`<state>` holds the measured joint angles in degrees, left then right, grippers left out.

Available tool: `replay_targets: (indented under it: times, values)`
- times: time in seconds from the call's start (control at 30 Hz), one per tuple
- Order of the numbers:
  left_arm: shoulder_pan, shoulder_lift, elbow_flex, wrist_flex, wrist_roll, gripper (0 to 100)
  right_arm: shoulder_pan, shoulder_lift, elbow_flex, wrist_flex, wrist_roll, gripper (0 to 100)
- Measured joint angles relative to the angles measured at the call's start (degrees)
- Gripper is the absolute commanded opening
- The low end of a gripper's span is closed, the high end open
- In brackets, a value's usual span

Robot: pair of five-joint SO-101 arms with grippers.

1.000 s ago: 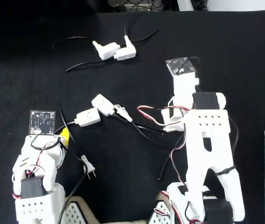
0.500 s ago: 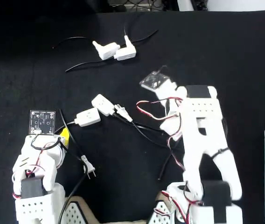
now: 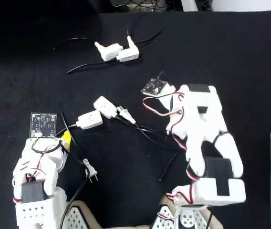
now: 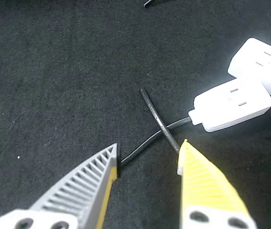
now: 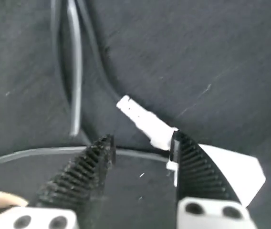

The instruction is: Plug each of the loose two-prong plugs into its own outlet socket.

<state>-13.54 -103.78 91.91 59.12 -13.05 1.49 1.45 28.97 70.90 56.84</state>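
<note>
My left pincer (image 4: 148,144) is released, its grey and yellow fingers spread low over the black table (image 3: 231,52). Two black cords (image 4: 161,131) cross just off the fingertips. Near the yellow finger lies a white outlet socket (image 4: 233,104), its two slots bare, with a second white socket (image 4: 264,64) touching it on the far side.

My right pincer (image 5: 141,137) is also released. A white plug (image 5: 142,119) lies on the table between its black fingers, closer to one of them. From above, that plug (image 3: 124,114) sits just beside the second socket; I cannot tell whether they are joined.

A white two-prong plug (image 3: 92,173) lies loose beside my left arm. Two more white cord ends (image 3: 118,51) lie together at the far side.
</note>
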Motion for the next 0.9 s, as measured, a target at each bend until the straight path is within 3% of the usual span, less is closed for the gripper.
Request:
replay_targets:
  times: [0.13, 0.47, 0.9]
  values:
    - [0.0, 0.0, 0.0, 0.0, 0.0, 21, 0.09, 2.11, -0.44, -1.93, 0.0, 12.9]
    - [0.0, 0.0, 0.0, 0.0, 0.0, 21, 0.09, 1.23, -0.26, 2.2, 0.0, 28.6]
    - [0.0, 0.0, 0.0, 0.0, 0.0, 21, 0.09, 3.43, -0.26, 2.02, 0.0, 28.6]
